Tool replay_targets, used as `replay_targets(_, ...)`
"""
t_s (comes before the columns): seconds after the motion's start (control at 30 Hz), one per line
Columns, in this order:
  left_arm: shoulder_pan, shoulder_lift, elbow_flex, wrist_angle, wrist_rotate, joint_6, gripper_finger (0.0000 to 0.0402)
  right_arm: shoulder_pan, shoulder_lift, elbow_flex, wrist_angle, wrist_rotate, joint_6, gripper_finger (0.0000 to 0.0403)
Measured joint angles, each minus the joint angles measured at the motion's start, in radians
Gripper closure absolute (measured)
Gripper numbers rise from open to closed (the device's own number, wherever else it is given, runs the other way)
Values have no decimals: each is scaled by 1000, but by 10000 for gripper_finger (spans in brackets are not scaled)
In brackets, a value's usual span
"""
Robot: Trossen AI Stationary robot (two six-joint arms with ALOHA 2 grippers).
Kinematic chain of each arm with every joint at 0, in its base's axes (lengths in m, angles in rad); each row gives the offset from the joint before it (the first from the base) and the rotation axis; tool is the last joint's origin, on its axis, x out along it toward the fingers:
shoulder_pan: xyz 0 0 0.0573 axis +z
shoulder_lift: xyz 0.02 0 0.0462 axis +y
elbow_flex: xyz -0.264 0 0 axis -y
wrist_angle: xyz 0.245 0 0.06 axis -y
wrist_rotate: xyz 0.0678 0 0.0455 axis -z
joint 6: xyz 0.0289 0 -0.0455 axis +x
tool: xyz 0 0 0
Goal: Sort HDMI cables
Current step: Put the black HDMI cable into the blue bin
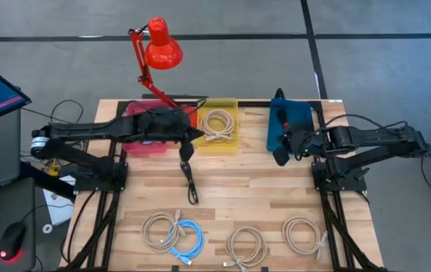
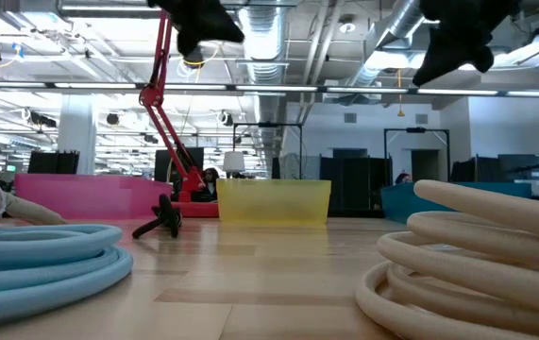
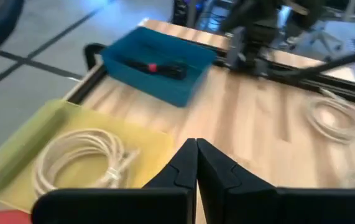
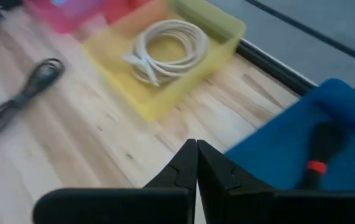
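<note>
My left gripper (image 1: 194,136) hovers shut above the table by the yellow bin's (image 1: 234,143) left edge, holding nothing. My right gripper (image 1: 279,156) is shut too, raised over the near end of the blue bin (image 1: 302,113). A thin black cable folded long (image 1: 188,168) lies flat on the table in front of the left gripper. One beige coil (image 1: 217,125) rests in the yellow bin, and a black bundle (image 3: 158,67) lies in the blue bin. Near the front edge lie beige coils (image 1: 158,227), (image 1: 247,245), (image 1: 303,234) and a light blue coil (image 1: 189,240).
A pink bin (image 1: 143,147) sits under my left arm, left of the yellow bin. A red desk lamp (image 1: 158,45) stands at the table's far edge. Bare wood lies between the bins and the front row of coils. Both grippers hang well above the tabletop in the low view.
</note>
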Motion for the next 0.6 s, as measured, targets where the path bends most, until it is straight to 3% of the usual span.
replay_targets(0.27,-114,-159,0,-49,-6,-15,396,17,0,0,94,-102,-45,403)
replay_targets(0.6,-290,-352,-17,-196,-204,-78,396,100,0,0,126,-104,14,403)
